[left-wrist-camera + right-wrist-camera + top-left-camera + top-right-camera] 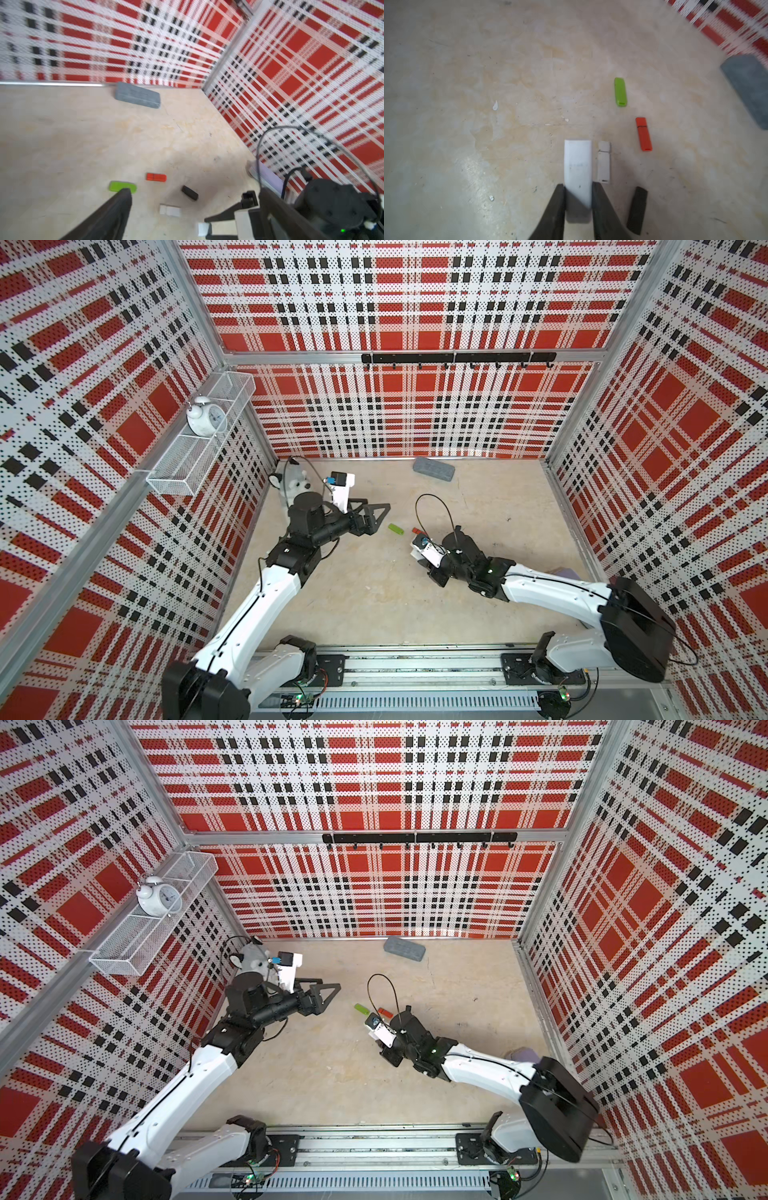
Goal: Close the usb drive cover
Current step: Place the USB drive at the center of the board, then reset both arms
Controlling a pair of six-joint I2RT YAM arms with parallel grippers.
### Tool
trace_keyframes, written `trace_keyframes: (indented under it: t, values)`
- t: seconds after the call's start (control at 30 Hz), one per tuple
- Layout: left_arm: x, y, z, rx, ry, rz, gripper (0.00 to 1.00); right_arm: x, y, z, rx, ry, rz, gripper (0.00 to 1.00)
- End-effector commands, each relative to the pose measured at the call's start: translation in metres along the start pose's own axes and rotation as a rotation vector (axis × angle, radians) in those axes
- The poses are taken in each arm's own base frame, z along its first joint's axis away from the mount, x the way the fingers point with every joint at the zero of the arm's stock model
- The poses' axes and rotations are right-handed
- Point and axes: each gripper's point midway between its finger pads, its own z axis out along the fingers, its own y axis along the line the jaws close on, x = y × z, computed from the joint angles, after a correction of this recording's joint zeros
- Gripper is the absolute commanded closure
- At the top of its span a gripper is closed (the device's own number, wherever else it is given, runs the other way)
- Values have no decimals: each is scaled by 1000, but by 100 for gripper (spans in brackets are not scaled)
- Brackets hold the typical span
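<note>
My right gripper (578,186) is shut on a white usb drive (577,166), which sticks out forward past its fingertips well above the table. No metal plug shows on it, and I cannot make out a cover seam. The left wrist view shows the same grip (207,228), with the drive's white end (202,228) poking out. My left gripper (376,510) hovers to the left, open and empty, jaws wide apart (194,190). On the table lie a green drive (395,529), a red drive (643,134), a second white drive (603,162) and a black drive (637,209).
A grey block (433,468) lies near the back wall. A plush toy (293,485) sits in the back left corner behind my left arm. A lavender object (563,572) rests by the right wall. A wire shelf with an alarm clock (205,416) hangs on the left wall.
</note>
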Motion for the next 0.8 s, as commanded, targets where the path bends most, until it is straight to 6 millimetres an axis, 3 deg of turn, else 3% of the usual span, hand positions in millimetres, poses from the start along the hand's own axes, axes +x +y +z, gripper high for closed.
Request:
trace_keyframes:
  t: [0.0,0.17,0.3,0.47,0.6,0.67,0.77]
  values:
    - [-44,25,-35,-173,-256,38,2,14,16,19,-77,92,126,75]
    - [-51,41,-71,-297,-397,47,2,42,17,52,-70,261,165,76]
    - [-51,47,-84,-340,-438,54,2,56,17,65,-55,355,169,76]
    - [-46,54,-88,-379,-440,60,2,61,16,68,-35,389,155,59]
    - [-44,68,-92,-441,-465,59,2,37,4,51,17,317,137,40]
    - [-42,79,-96,-494,-495,52,2,9,-14,30,111,221,123,34]
    - [-35,102,-104,-609,-529,74,2,-35,-56,-18,311,18,117,22]
